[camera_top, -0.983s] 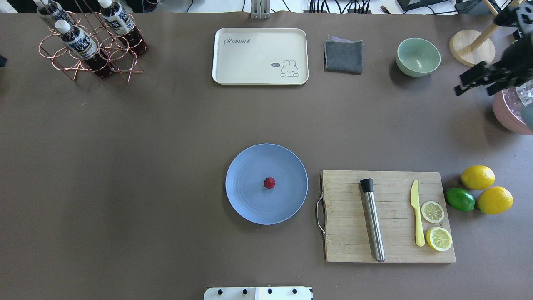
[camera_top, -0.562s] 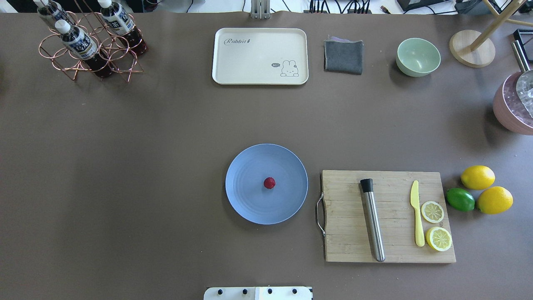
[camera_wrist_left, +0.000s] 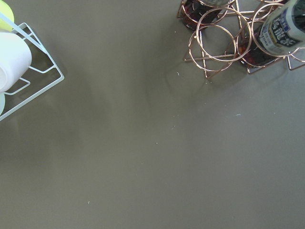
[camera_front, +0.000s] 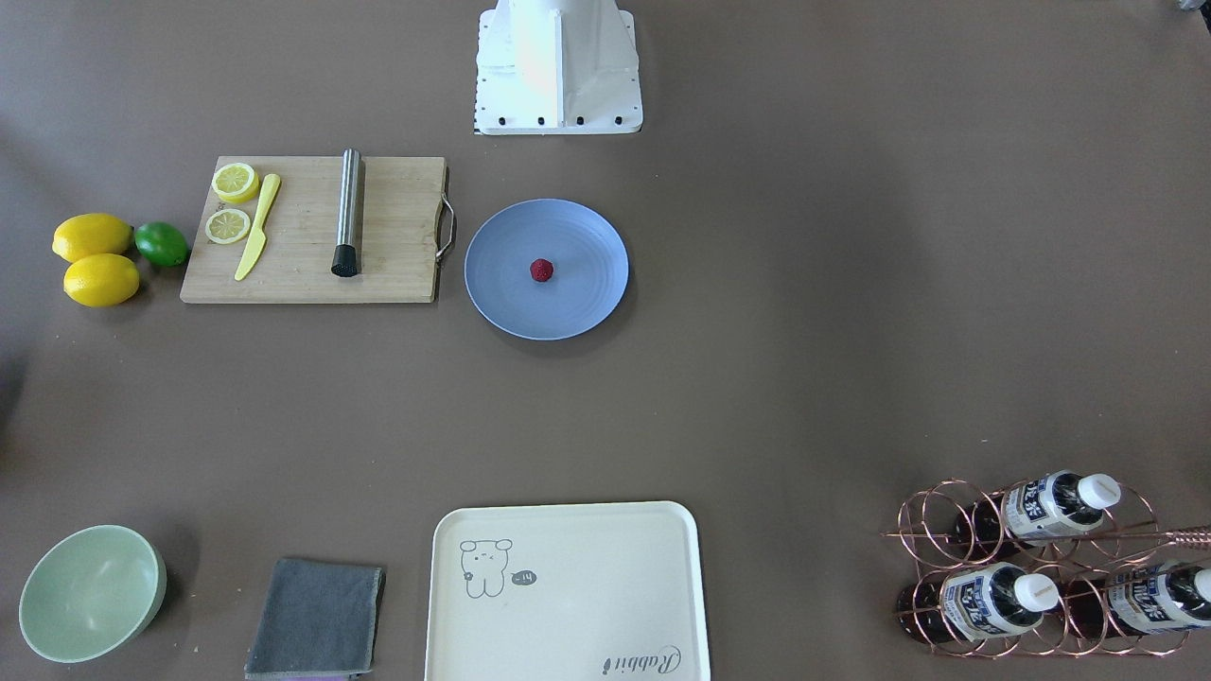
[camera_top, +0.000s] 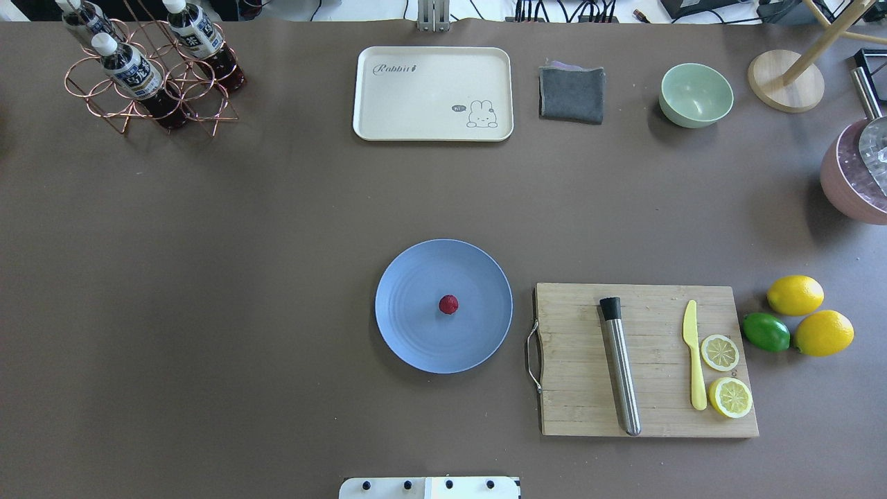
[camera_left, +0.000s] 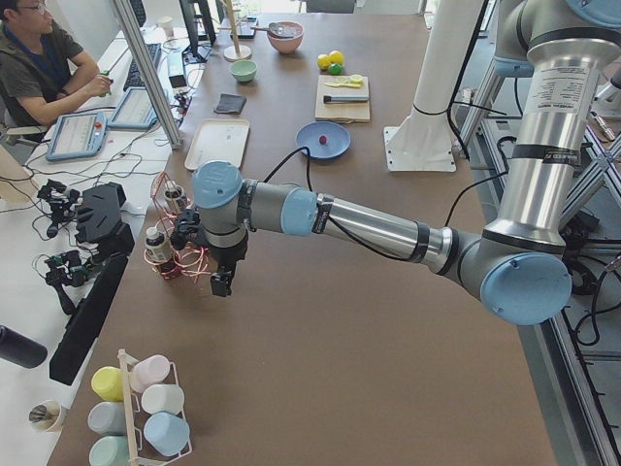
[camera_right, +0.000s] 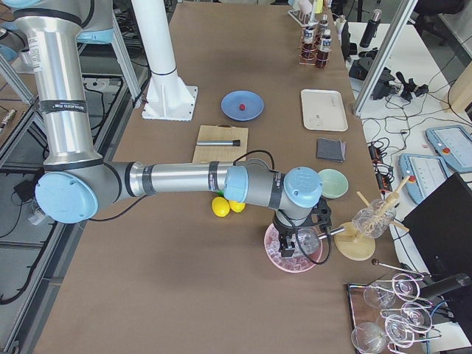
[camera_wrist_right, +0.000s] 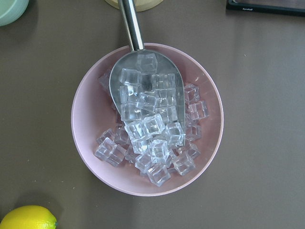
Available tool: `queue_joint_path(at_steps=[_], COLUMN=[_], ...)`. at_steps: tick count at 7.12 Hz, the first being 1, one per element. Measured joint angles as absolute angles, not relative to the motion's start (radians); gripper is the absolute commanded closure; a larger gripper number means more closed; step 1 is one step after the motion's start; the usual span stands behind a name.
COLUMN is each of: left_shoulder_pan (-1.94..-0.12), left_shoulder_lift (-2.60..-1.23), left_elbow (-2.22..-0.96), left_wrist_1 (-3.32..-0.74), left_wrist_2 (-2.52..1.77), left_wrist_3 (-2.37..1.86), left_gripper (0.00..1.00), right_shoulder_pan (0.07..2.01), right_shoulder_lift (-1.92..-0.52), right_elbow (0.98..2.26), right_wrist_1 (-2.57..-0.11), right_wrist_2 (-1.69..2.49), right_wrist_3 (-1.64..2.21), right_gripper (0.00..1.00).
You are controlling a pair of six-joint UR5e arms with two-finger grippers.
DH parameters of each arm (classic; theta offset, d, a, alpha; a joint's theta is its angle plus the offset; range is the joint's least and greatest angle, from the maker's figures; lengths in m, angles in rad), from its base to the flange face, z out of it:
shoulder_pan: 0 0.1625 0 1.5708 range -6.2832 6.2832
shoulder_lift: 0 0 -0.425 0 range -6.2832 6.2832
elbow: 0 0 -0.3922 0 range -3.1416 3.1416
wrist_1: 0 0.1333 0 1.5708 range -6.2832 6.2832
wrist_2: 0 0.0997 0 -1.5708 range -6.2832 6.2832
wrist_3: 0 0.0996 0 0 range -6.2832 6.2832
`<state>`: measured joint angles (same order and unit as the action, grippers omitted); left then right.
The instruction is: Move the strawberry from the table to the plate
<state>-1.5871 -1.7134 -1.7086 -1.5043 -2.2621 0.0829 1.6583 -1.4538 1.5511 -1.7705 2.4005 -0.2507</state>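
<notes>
Strawberry (camera_top: 448, 304): tiny, dark-red, bumpy, resting at centre of round periwinkle-blue plate (camera_top: 416, 339) on table (camera_top: 277, 277).

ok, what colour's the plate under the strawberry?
The plate is periwinkle blue with faint concentric rings; clearest in the overhead exterior view.

Tiny dark-red bumpy strawberry (camera_top: 448, 304) on the middle of the round periwinkle-blue plate (camera_top: 416, 343), on the matte grey-brown table (camera_top: 208, 277). Just right of it in the overhead view, rectangular wooden cutting board (camera_top: 575, 360); well behind, cream rectangular tray (camera_top: 429, 90).
</notes>
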Motion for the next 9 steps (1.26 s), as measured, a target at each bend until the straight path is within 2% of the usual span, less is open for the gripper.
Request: queue_joint_path(at_steps=[9], left_shoulder_pan=[-1.564], left_shoulder_lift=[-1.625], left_elbow=[-1.661], left_wrist_1=[-1.508], left_wrist_2=[-2.361], left_wrist_3=[0.071], left_gripper=[0.02], right_shoulder_pan=[1.658], right_shoulder_lift=[-1.467], right_elbow=[1.557], right_wrist_1=[-1.769], right_wrist_2=[2.392], right_wrist_3=[-0.251], right_gripper=[0.00])
